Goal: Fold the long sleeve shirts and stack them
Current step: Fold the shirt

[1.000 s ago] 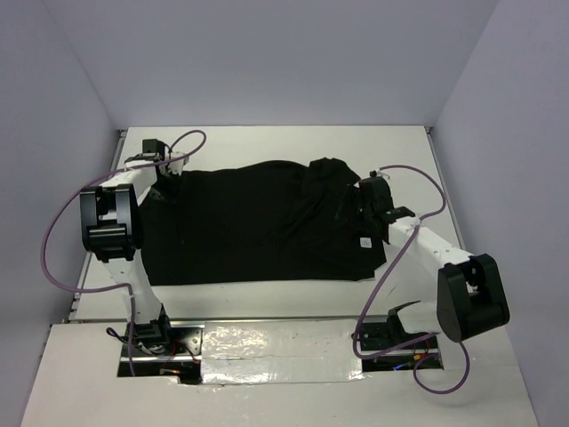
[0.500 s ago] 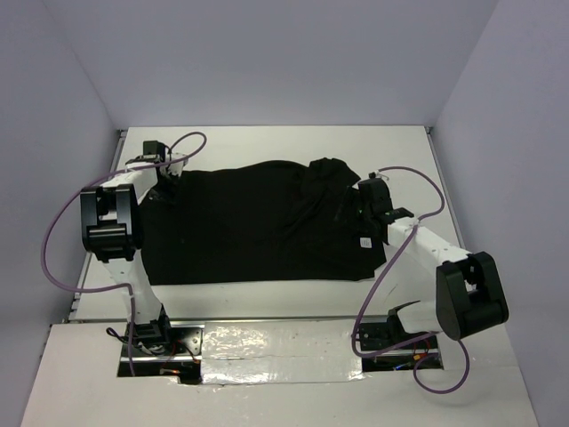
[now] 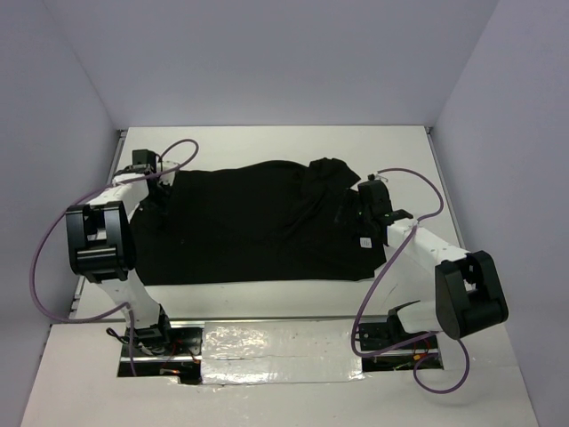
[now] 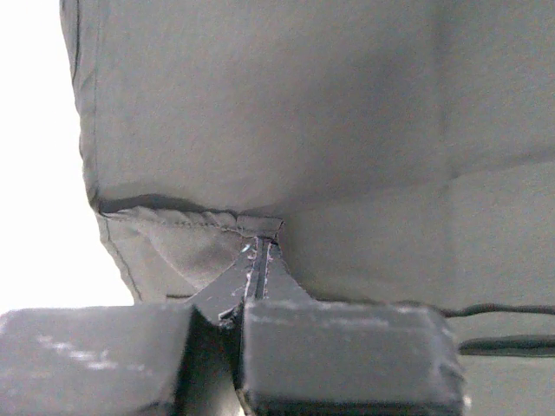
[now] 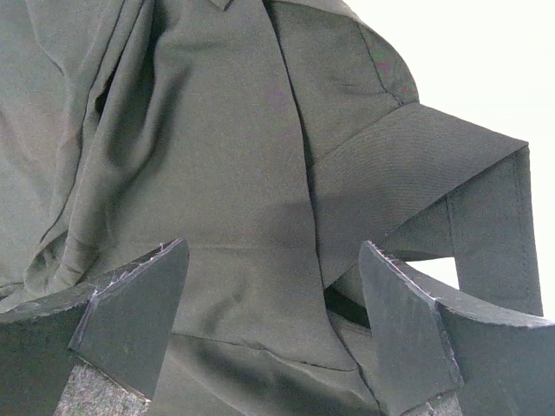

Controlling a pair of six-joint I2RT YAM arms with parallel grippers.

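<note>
If the shirt (image 3: pixel 258 222) is lifted now, the thin hem pinch may be lost, or the cloth dragged askew, since only one side is gripped. The shirt is spread across the table (image 3: pixel 267 142). Its ten o'clock corner is clenched in the left jaws, and the right jaws are held released above its three o'clock folds.
</note>
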